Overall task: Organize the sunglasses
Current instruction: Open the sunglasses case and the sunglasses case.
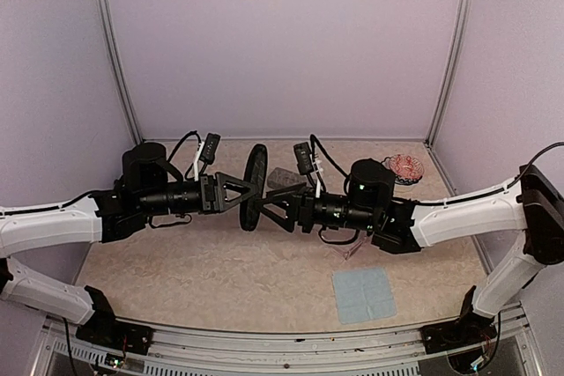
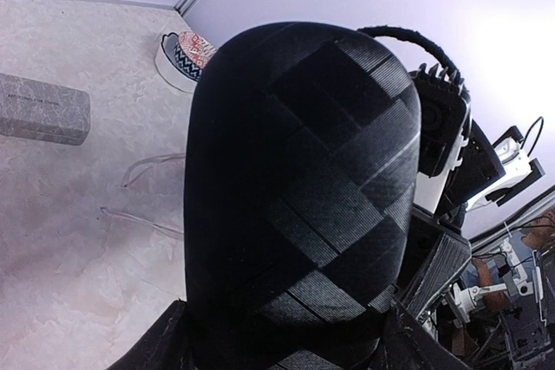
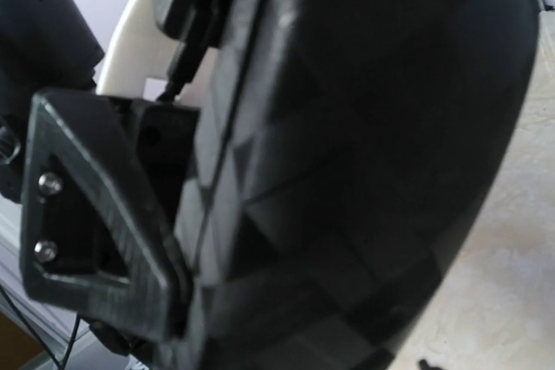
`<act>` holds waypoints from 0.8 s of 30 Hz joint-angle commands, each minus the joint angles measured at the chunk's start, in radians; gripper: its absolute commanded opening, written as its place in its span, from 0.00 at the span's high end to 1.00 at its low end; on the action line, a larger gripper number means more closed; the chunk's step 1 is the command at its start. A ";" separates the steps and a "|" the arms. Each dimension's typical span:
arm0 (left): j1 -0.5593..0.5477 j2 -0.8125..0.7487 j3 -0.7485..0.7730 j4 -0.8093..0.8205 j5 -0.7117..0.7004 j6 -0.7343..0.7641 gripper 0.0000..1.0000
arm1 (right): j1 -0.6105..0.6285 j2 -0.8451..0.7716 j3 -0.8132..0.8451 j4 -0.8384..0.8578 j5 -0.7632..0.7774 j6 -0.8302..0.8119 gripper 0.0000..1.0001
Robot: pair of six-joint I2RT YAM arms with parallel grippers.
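The black case (image 1: 256,184) stands on edge above mid-desk, held between both arms. The left hand (image 1: 243,189) grips it from the left and the right hand (image 1: 270,207) from the right. Its inside is hidden, so its contents cannot be told. The grey case (image 1: 284,177) lies shut on the desk (image 1: 220,270) just behind. A bowl (image 1: 414,173) at the far right holds something red-and-white patterned. A blue cloth (image 1: 364,295) lies near right.

The clear sunglasses (image 1: 352,251) lie on the desk under the right arm, a pale pink smudge from above. The left wrist view shows their thin arms on the desk, between the grey case and the black case, and the black case's woven face. The right wrist view shows that case's rim seam and the left hand's finger against it. The dark pair cannot be picked out in any view.
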 commanded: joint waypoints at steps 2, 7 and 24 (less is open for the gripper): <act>-0.012 -0.035 -0.019 0.068 0.010 -0.006 1.00 | 0.016 0.023 0.035 0.009 0.015 -0.008 0.34; -0.019 -0.034 -0.024 0.076 0.024 -0.002 1.00 | 0.017 0.028 0.040 -0.003 0.033 -0.005 0.35; -0.028 -0.055 -0.058 0.182 0.143 -0.030 1.00 | 0.017 0.035 0.035 -0.199 0.221 -0.028 0.43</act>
